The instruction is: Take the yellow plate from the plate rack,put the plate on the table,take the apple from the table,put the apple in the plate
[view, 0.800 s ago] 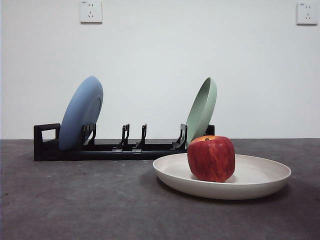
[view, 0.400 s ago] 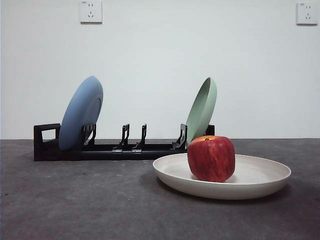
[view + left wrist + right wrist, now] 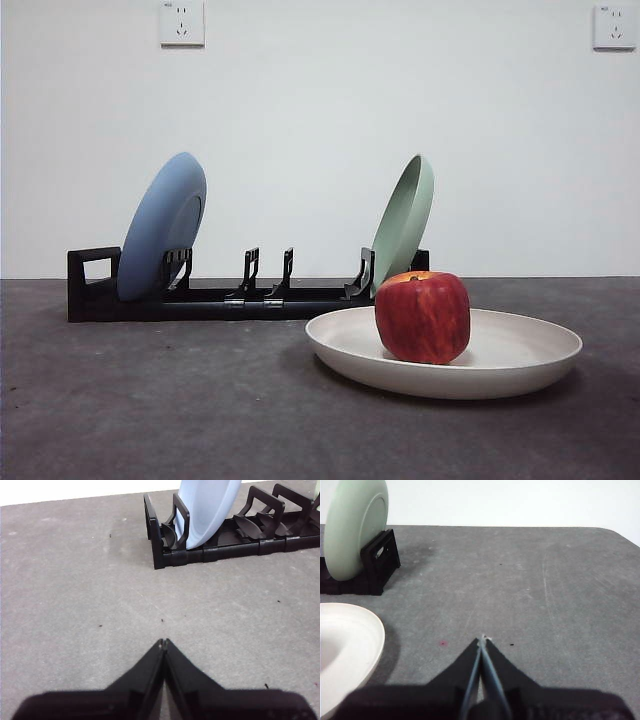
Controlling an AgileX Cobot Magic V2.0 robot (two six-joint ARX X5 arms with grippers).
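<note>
The apple [image 3: 422,316] is observed resting upright inside the yellow plate [image 3: 510,352], left of the plate's centre, its yellow-orange stem patch facing up. The plate lies flat on the counter [image 3: 150,400], toward the right side and nearer the front edge than the plate rack [image 3: 200,298]. The rack runs parallel to the back edge, behind and to the left of the plate; its squared loop handle is at the left end. A light blue plate [image 3: 163,225] is held leaning in the rack's left slots, and a pale green plate [image 3: 404,222] leaning at its right end, just behind the apple as seen from the front. The middle prongs are unoccupied.

The left gripper [image 3: 163,643] is seen with jaws pressed together, holding nothing, above bare counter near the rack's handle end. The right gripper [image 3: 481,640] is likewise pressed together and empty, over bare counter to the right of the yellow plate's rim.
</note>
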